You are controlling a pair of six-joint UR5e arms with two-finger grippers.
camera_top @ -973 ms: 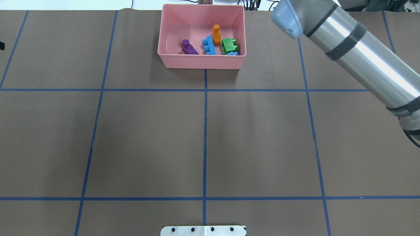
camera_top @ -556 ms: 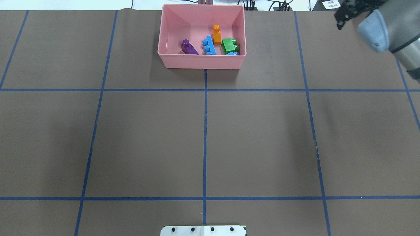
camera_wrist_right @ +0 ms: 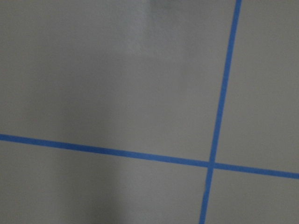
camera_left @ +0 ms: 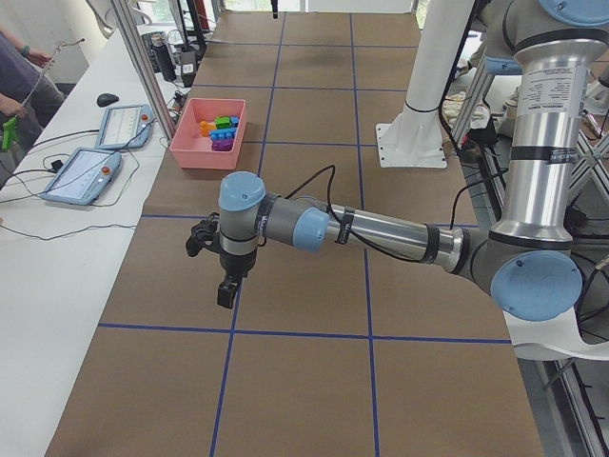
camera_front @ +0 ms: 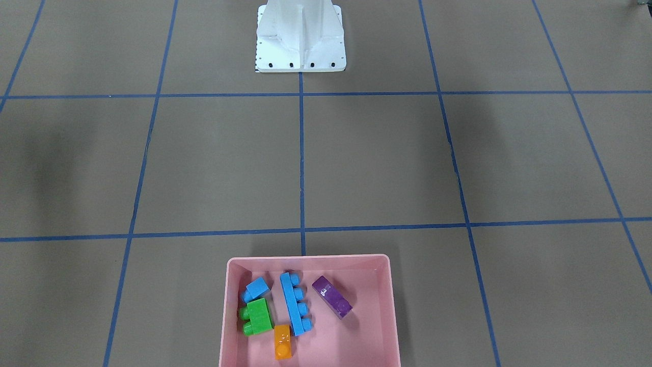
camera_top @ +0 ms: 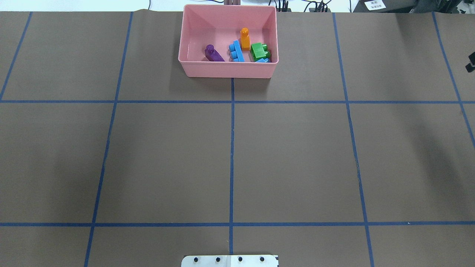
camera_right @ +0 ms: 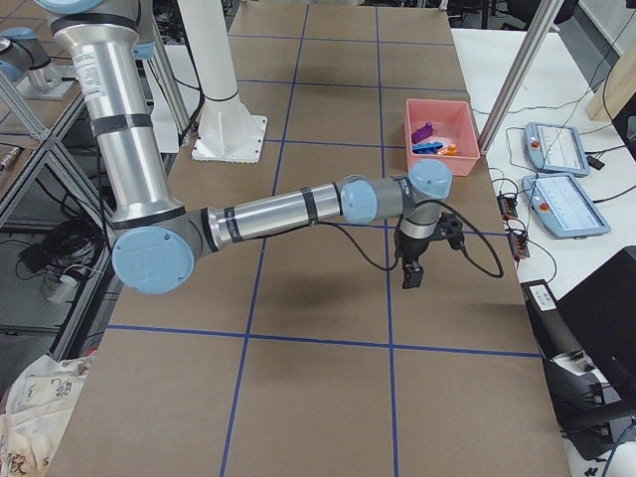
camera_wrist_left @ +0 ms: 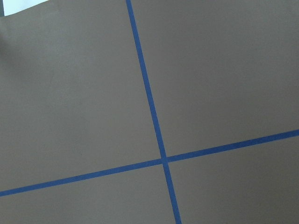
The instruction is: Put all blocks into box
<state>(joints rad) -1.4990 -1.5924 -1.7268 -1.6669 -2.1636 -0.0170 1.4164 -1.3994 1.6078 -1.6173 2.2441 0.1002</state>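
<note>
Bolts are seen in a row along the white robot base (camera_top: 230,261) at the near edge of the table (camera_top: 297,159), which is covered in brown paper and divided by blue tape lines (camera_top: 231,148).

Farther out, about midway across the table's depth, the left gripper (camera_left: 225,291) is held pointing down over the paper on the left side, at the end of an arm stretched out low. The right gripper (camera_right: 409,276) is held in a like downward pose on the right side. Only a dark sliver is caught at the right edge of the overhead view. Whether either claw's fingers are apart or together cannot be told from these views. Only paper and crossing tape lines are shown by both wrist cameras.

At the far edge, centred on the middle tape line, the pink box (camera_front: 369,336) is set, well apart from both grippers. All five blocks are contained in it.

- The small blue block (camera_front: 255,289) is lodged by the near wall on the right.
- Just beyond it, the green two-stud block (camera_front: 260,316) is laid with its studs turned right.
- The long blue four-stud block (camera_front: 294,303) is laid in the middle, running near to far, studs turned left.
- The orange block (camera_front: 282,341) is placed just beside its far end.
- The purple sloped block (camera_front: 332,296) is laid at an angle to the left, apart from the rest.

Beyond the box, two tablet-style pendants (camera_right: 554,149) are laid on a white bench.
</note>
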